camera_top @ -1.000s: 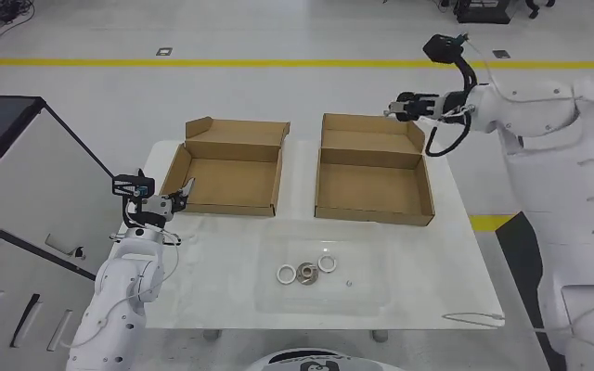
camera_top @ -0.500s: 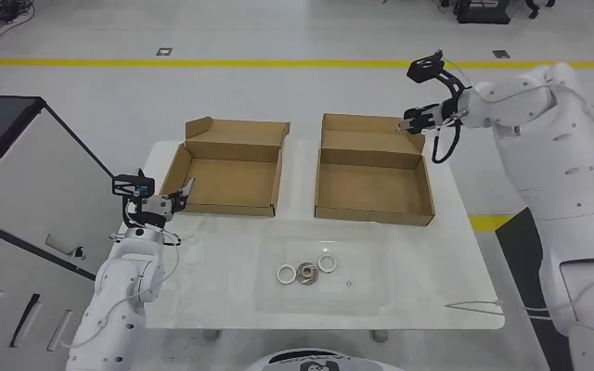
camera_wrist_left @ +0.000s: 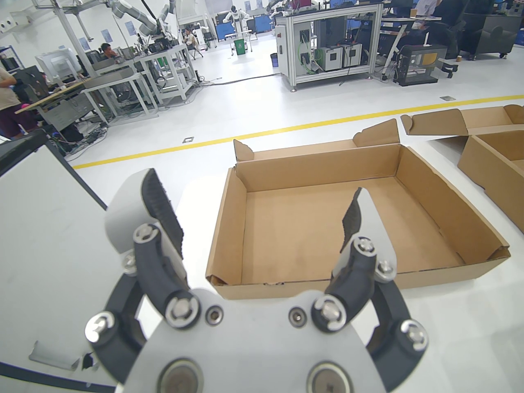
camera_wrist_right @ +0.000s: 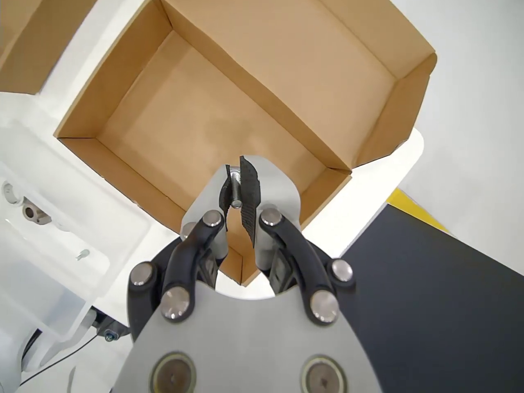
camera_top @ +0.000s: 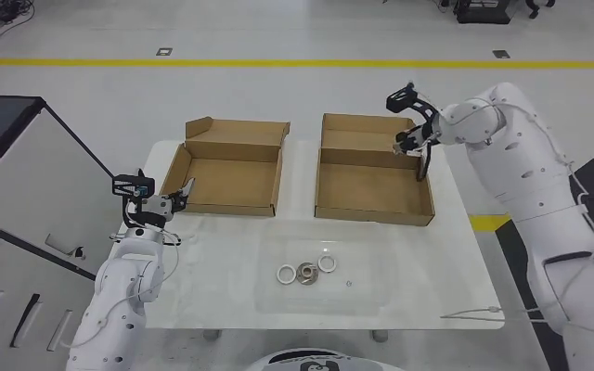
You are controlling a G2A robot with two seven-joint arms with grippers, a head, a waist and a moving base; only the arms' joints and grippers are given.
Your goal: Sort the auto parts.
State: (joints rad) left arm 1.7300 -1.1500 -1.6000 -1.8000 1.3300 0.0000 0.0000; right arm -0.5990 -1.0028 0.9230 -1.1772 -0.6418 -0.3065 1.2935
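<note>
The fingers of the left gripper are spread wide with nothing between them. They hang just beside the left wall of the left cardboard box, over the left edge of the white table. That box lies open with bare cardboard inside.

Nearer the robot, in the middle of the table, sits a clear plastic tray. It holds two white rings, with a grey metal piece between them. A small screw lies apart to their right.

The right cardboard box is also open, with bare cardboard inside. Above its far right part hangs the right gripper, its fingers closed narrowly on a threaded metal bolt held clear of the box floor.
</note>
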